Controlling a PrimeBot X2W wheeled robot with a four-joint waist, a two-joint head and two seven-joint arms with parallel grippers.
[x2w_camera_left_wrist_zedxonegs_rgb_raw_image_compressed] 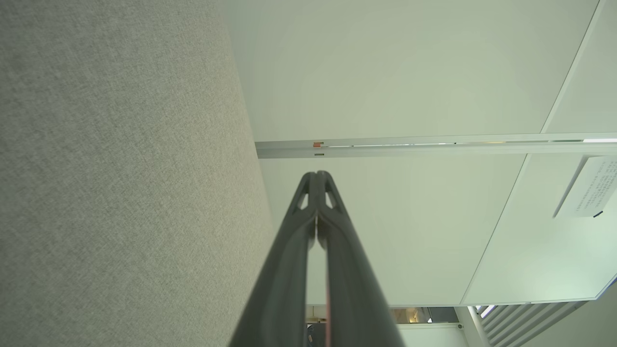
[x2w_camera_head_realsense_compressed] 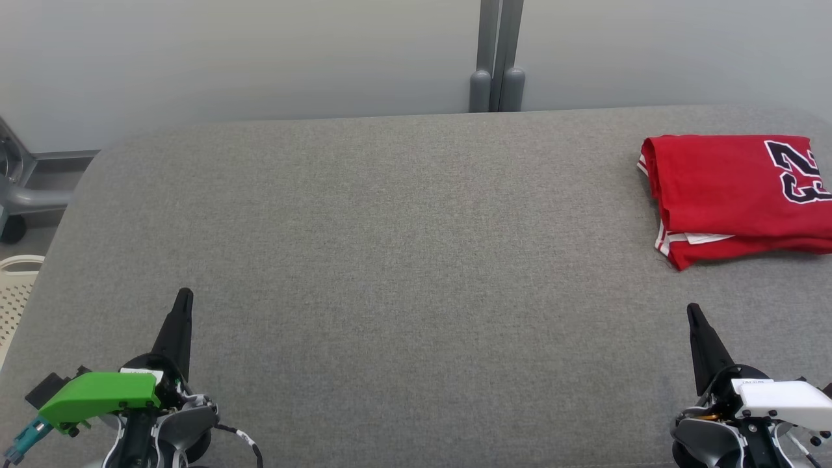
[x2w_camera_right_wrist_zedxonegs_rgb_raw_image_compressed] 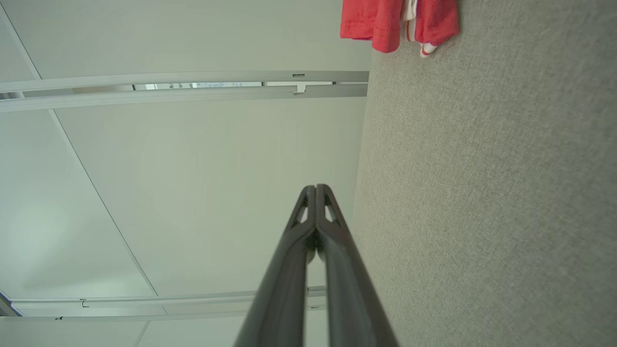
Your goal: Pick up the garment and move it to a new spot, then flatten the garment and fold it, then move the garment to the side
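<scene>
Red sports jersey (x2w_camera_head_realsense_compressed: 728,195) of smooth knit, with a dark white-edged number and white trim, is found folded into a compact stack at the far right of the grey fabric-covered table (x2w_camera_head_realsense_compressed: 390,260), running past the head view's right edge. Its hem is caught at the top of the right wrist view. It is touched by neither arm.

The right gripper (x2w_camera_head_realsense_compressed: 694,313) is held low near the table's front, nearest to the jersey yet well apart from it, its two dark fingers pressed together on nothing. The left gripper (x2w_camera_head_realsense_compressed: 184,298) is placed likewise at the front left, fingers pressed together and empty.

Since the jersey lies folded and off to the side, the final step is judged done. Were a cycle only beginning, the right fingers would have to be spread and brought forward to the stack's near edge.
</scene>
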